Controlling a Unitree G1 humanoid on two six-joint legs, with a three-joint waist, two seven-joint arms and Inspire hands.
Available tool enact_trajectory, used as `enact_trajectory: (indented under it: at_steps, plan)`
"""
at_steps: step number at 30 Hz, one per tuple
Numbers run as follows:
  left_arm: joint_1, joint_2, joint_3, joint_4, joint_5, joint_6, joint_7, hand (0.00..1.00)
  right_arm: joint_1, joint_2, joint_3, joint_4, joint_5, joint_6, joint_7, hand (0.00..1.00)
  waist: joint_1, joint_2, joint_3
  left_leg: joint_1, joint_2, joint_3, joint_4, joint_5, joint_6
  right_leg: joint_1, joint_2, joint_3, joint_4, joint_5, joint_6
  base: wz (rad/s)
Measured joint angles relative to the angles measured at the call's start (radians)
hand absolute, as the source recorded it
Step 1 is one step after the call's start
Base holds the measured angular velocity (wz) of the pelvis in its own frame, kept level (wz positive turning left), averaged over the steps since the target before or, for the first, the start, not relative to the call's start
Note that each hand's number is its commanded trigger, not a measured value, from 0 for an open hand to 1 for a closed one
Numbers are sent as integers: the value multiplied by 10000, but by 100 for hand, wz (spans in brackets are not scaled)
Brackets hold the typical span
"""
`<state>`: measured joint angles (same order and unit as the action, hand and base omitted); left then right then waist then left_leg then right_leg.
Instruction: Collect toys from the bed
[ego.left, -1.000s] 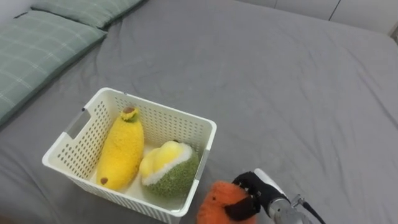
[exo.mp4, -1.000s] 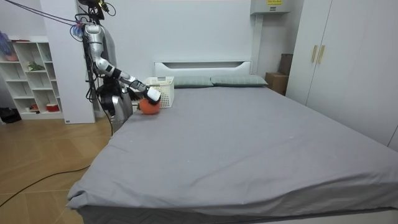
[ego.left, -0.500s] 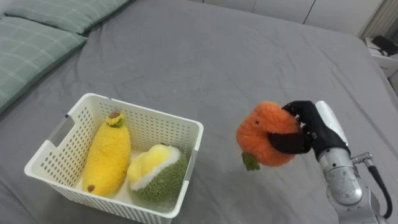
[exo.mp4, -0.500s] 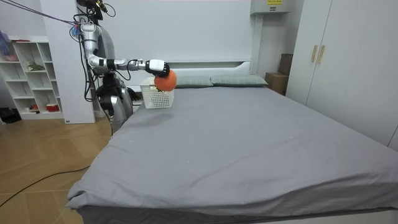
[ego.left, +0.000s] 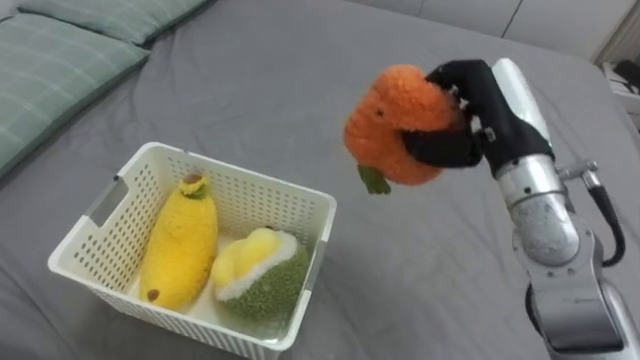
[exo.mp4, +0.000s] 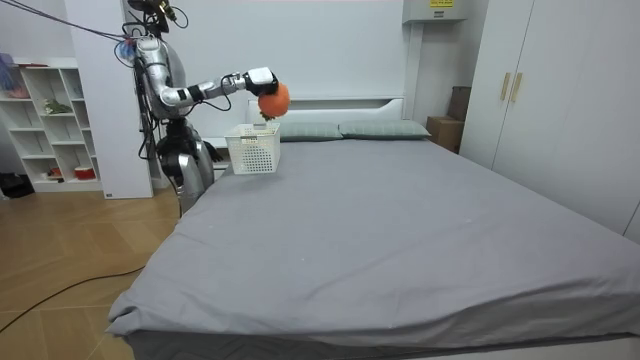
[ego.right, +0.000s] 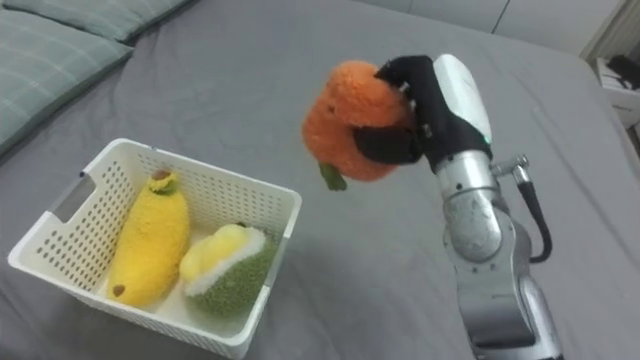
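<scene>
Now right hand (ego.left: 470, 105) has its fingers curled tight round orange toy (ego.left: 395, 125), held in the air over the bed (ego.left: 300, 80), to the right of the basket (ego.left: 250, 190) and above its rim. Basket holds banana toy (ego.left: 180, 240) and durian toy (ego.left: 262, 280). Best to carry it left over the open top, lower it, then let go, clear of the rim.

Both eye views look steeply down from the robot's head, close over the grey bed (ego.left: 250, 80), with the white basket (ego.left: 240, 176) near left and pillows (ego.left: 60, 60) far left (the right eye shows everything shifted slightly left). The room view stands far off past the bed's foot, facing the headboard (exo.mp4: 325, 103); it shares bed and basket.
</scene>
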<state>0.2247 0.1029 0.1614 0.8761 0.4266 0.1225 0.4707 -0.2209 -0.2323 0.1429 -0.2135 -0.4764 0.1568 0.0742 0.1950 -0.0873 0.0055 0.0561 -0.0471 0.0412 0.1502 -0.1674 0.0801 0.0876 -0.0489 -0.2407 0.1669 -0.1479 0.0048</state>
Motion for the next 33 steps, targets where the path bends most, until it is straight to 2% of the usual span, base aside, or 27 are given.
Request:
enact_trajectory:
  at_steps: [3,6,8,10,12,14,15,18,22,33]
  plan:
    - [-186,2,-17,30,287,150,-31,0,-495,306,633,-4,-83,206,355,100,240,-69,-44,-103,-11,-163,3,4,-4,-32,-1,-130,-17,0,1,14]
    - [-350,3,-191,85,414,233,-69,0,-571,456,1265,-3,7,218,780,100,611,-157,-83,-131,-29,-222,7,3,-5,20,-8,-300,-151,0,1,9]
    - [-370,8,-375,88,414,285,-73,0,-600,506,1705,-2,38,291,884,100,856,-170,-74,-130,-30,-238,11,5,-3,24,-21,-370,-157,2,4,6]
    - [-385,10,-501,81,413,330,-74,0,-622,735,2115,58,144,360,980,100,1031,-204,-41,-152,-33,-314,18,6,-2,26,-27,-451,-160,1,6,7]
    - [-391,33,-695,79,413,386,-77,0,-673,880,2393,202,151,384,1037,76,1117,-229,-16,-152,-36,-360,18,6,-2,40,-27,-467,-168,1,6,8]
    - [-435,63,-892,76,407,422,-96,0,-872,992,2742,661,134,393,1079,22,1122,-269,37,-177,-47,-442,20,7,-4,63,-28,-500,-177,1,6,11]
    - [-511,62,-992,70,403,423,-101,0,-943,1078,2895,957,131,409,1172,0,1125,-305,77,-210,-54,-481,26,6,-4,60,-29,-526,-180,1,6,11]
    - [-716,58,-1130,70,392,423,-162,0,-974,1123,3176,1452,32,454,1545,0,1140,-386,132,-375,-74,-564,124,5,-5,-23,-36,-578,-179,2,6,9]
    - [-798,102,-1274,71,398,428,-181,0,-970,1078,3173,1675,7,611,1682,0,1134,-371,144,-427,-99,-613,188,6,-2,-32,-49,-639,-201,2,6,3]
    - [-855,89,-1243,67,398,454,-366,0,-864,1041,3085,1690,618,614,1463,0,1084,-282,169,-477,-128,-686,190,6,-1,-33,-49,-691,-321,7,15,1]
